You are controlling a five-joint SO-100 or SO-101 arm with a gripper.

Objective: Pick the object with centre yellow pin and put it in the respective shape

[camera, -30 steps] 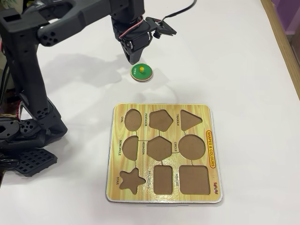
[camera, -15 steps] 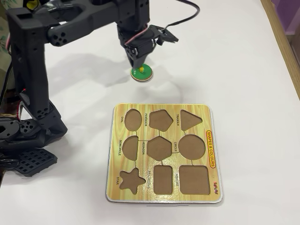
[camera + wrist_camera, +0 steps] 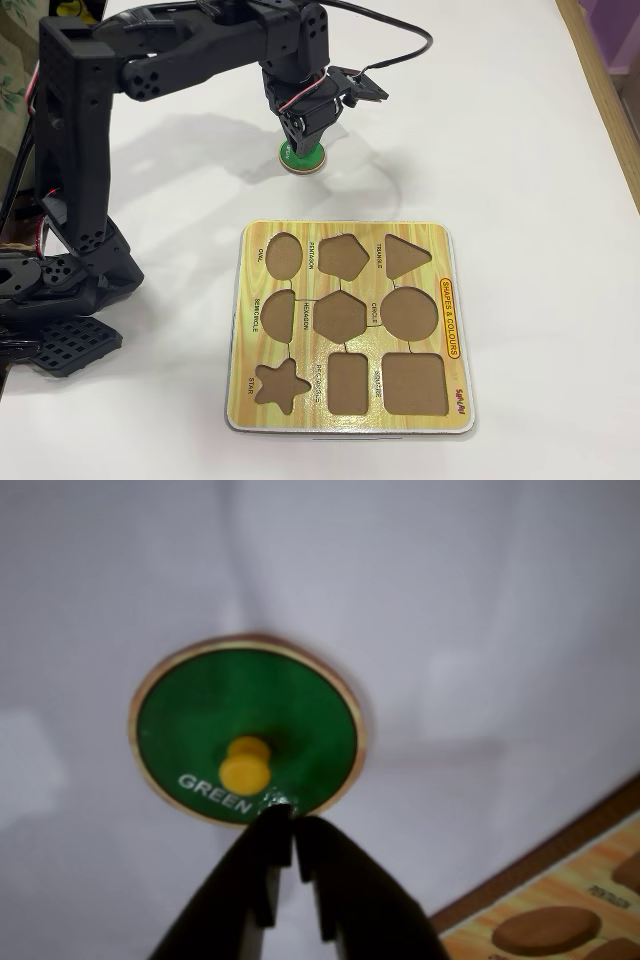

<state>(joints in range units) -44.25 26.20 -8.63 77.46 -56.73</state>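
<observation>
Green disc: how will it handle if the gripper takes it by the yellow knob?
The green disc looks rigid, flat wood lying on the table, so it probably won't flex or roll. Its yellow knob is small, rounded and glossy-looking, so the nearly closed gripper may slip or let the disc swing.

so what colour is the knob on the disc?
Yellow knob at the middle of the green-topped disc; clearest in the wrist view.

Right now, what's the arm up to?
The black arm's claw is low over the round green wooden disc with a yellow knob, fingers nearly together beside the knob, not gripping it. The disc sits on the white table; the round cut-out labelled CIRCLE in the yellow wooden puzzle board is empty.
</observation>
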